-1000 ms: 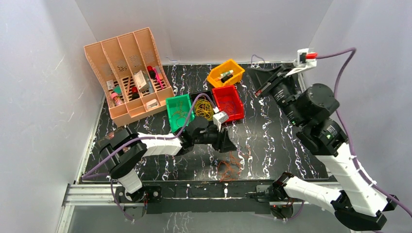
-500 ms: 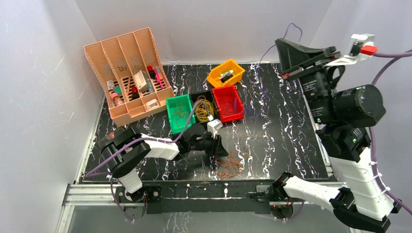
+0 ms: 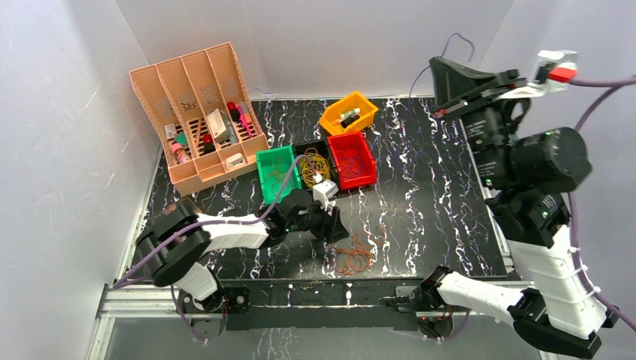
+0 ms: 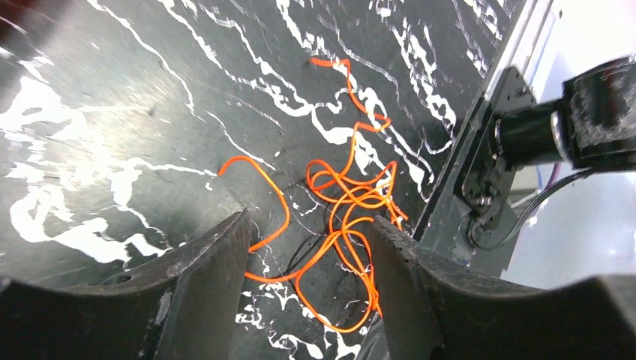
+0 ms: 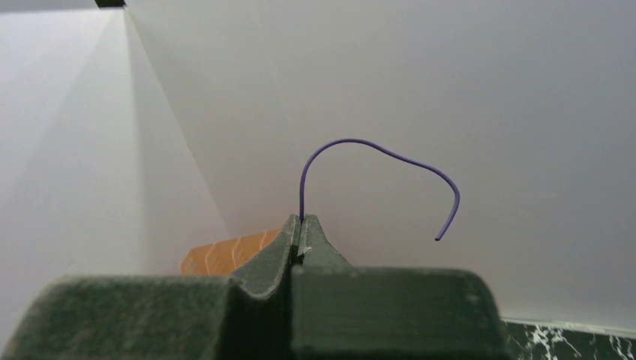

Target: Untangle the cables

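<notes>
Here we count one loose tangle of thin orange wire loops [image 4: 349,196] lying on the black marbled table [image 4: 112,90] close to its near edge, stretched roughly near-to-far. Our left gripper [image 4: 307,225] hangs over it, jaws part-way apart, gripping nothing. Our right gripper [image 5: 301,221], raised at the far right, is clamped on one thin purple wire [image 5: 301,191] that rises, then arches rightward, tip down.

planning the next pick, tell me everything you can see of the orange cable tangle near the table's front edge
The orange cable tangle is several thin, glossy, flexible wire loops crossing in a loose knot, one strand trailing away. It lies on the black marbled table near its front edge, beyond the left hand's open fingertips; contact is unclear.
</notes>
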